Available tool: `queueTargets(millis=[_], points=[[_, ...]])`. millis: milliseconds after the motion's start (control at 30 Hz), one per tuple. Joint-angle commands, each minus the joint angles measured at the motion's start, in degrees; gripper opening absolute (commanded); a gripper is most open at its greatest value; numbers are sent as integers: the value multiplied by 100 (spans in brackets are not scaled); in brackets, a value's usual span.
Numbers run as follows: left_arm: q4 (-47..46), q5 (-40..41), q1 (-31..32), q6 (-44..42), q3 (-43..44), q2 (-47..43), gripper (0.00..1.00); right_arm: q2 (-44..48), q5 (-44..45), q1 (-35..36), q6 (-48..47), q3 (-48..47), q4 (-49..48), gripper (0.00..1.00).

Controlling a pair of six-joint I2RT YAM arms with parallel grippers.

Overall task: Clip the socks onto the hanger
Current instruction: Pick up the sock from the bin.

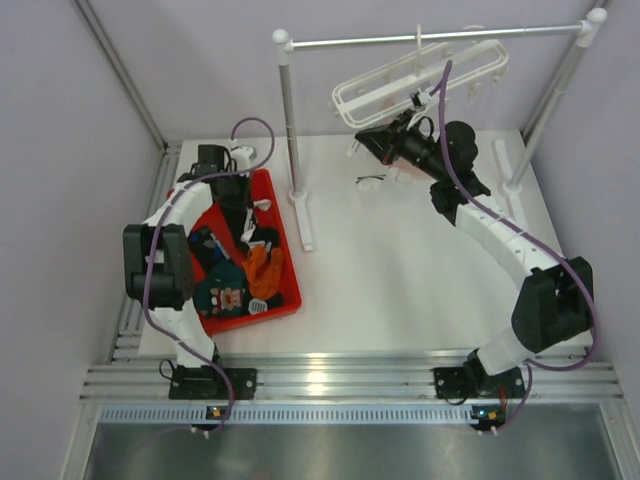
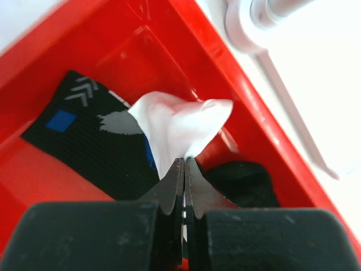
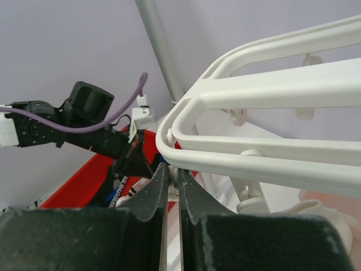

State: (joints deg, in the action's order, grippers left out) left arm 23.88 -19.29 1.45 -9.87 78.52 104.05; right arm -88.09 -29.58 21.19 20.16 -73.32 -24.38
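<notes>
My left gripper [image 2: 185, 161] is down in the red tray [image 2: 51, 45] and shut on a fold of a white sock [image 2: 180, 121], pulling it up into a peak. Under it lies a black sock with blue and white patches [image 2: 84, 130]. In the top view the left gripper [image 1: 243, 222] is at the tray's far half. An orange sock [image 1: 266, 265] and a dark teal sock with a cartoon face [image 1: 228, 296] lie nearer. The white grid hanger [image 1: 420, 75] hangs tilted from the rail. My right gripper [image 3: 173, 168] is shut on a small clip under the hanger's corner [image 3: 186, 141]; it also shows in the top view [image 1: 366, 140].
The metal rail [image 1: 430, 38] spans two white posts; the left post [image 1: 290, 120] stands just right of the red tray [image 1: 290, 300], the right one [image 1: 560, 90] at the table's far right. A small dark item [image 1: 372, 180] lies on the table under the hanger.
</notes>
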Motion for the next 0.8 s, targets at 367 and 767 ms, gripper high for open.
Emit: queueTargets(millis=[367, 767], points=[[1839, 329, -22, -1860, 366, 793, 0, 144, -65, -80, -21, -279, -75, 0], [874, -839, -101, -1246, 111, -112, 40, 170, -65, -80, -30, -279, -67, 0]])
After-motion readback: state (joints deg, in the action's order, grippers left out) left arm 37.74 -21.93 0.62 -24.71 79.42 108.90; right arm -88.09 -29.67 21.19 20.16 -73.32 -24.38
